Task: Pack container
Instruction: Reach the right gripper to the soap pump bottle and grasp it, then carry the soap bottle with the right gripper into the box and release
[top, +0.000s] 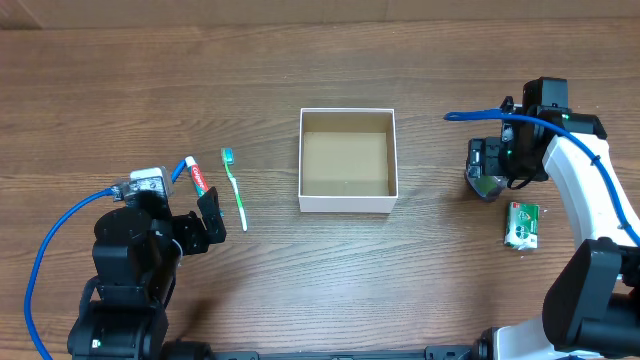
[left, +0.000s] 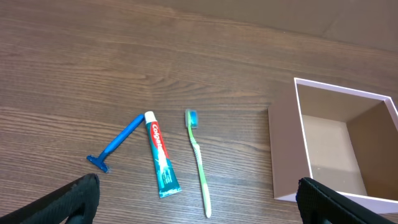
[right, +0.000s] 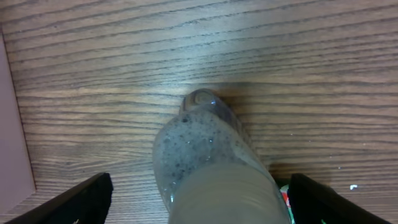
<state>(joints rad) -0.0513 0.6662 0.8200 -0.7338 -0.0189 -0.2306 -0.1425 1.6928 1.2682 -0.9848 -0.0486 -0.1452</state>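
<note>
Left tool (top: 200, 226), fingers apart, hangs toward the desk's (top: 420, 290) left edge beside a blue razor (left: 115, 144), toothpaste tube (left: 159, 154) and green toothbrush (left: 198, 158) (laid side by side). The container (top: 348, 203) sits mid-desk. Toward the right edge, the right tool (right: 202, 200), fingers apart, straddles a clear bottle (right: 208, 149); a green packet (top: 521, 224) lies nearby.

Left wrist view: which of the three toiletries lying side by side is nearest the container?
The green toothbrush; the toothpaste tube lies in the middle and the blue razor farthest from the container.
</note>
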